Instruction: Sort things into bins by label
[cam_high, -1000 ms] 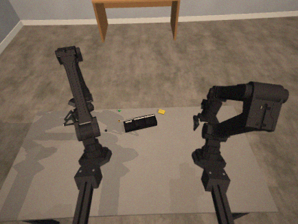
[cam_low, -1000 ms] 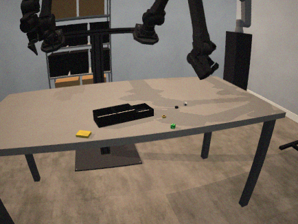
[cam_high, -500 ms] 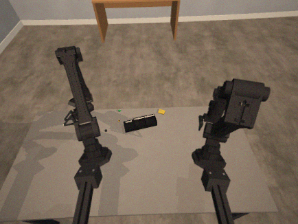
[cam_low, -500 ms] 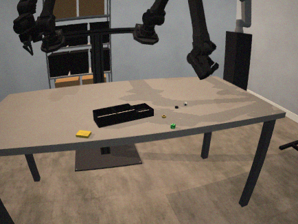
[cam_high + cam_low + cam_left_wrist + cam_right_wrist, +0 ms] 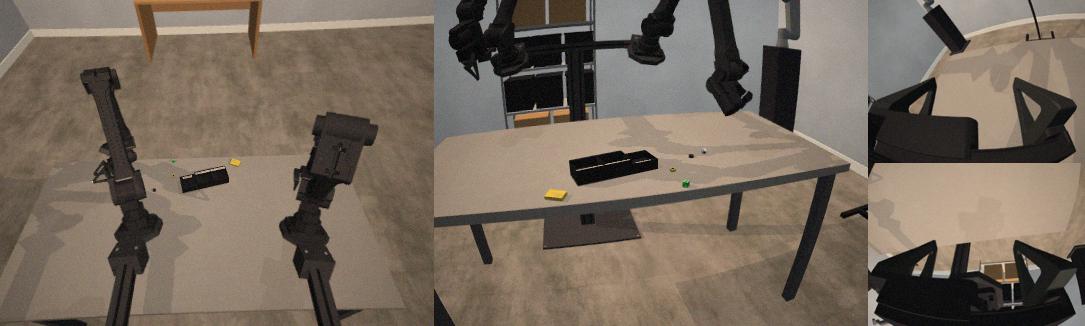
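A row of black bins (image 5: 204,178) (image 5: 611,165) stands near the table's middle. Beside it lie a flat yellow piece (image 5: 235,162) (image 5: 555,194), a green cube (image 5: 174,161) (image 5: 686,183), a small yellow ring (image 5: 173,175) (image 5: 673,169), a small black piece (image 5: 154,189) (image 5: 691,155) and a small white piece (image 5: 704,150). My left gripper (image 5: 101,171) (image 5: 734,105) (image 5: 974,81) is open and empty, high above the table's end near the small pieces. My right gripper (image 5: 298,179) (image 5: 473,67) (image 5: 975,244) is open and empty, raised high over the other end.
The grey table (image 5: 250,250) (image 5: 494,165) carries everything. A black column (image 5: 779,85) (image 5: 944,27) stands off one end. A shelf rack (image 5: 549,60) stands behind the table. A wooden bench (image 5: 200,5) stands far off on the floor.
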Controlling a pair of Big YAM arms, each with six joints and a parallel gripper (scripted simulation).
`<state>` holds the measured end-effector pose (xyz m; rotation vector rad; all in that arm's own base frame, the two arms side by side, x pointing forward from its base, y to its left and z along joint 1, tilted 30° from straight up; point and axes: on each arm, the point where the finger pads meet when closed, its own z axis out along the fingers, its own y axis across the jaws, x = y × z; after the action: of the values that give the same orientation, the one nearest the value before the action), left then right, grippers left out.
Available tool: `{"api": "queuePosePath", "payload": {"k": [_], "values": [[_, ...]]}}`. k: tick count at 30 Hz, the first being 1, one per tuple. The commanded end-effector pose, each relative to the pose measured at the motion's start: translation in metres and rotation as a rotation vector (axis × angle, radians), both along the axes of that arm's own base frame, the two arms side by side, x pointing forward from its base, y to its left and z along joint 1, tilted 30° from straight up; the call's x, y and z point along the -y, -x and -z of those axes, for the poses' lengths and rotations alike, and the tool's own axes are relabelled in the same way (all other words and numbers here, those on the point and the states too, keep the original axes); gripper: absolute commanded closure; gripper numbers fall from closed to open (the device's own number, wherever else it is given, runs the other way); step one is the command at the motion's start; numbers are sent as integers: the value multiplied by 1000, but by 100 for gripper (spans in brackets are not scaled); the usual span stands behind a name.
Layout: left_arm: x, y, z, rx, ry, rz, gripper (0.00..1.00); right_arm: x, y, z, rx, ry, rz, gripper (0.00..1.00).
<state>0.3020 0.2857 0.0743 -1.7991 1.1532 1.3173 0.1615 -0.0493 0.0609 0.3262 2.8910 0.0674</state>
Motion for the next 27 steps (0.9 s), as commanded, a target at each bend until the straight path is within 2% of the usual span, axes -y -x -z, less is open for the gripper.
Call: {"api": "queuePosePath", "payload": {"k": [1,27], "values": [[0,0,-2,5,-2,0,0,5,-2,-2,23,6,26,0],[0,0,-2,5,-2,0,0,8,-1,-2,23,6,47,0]]}}
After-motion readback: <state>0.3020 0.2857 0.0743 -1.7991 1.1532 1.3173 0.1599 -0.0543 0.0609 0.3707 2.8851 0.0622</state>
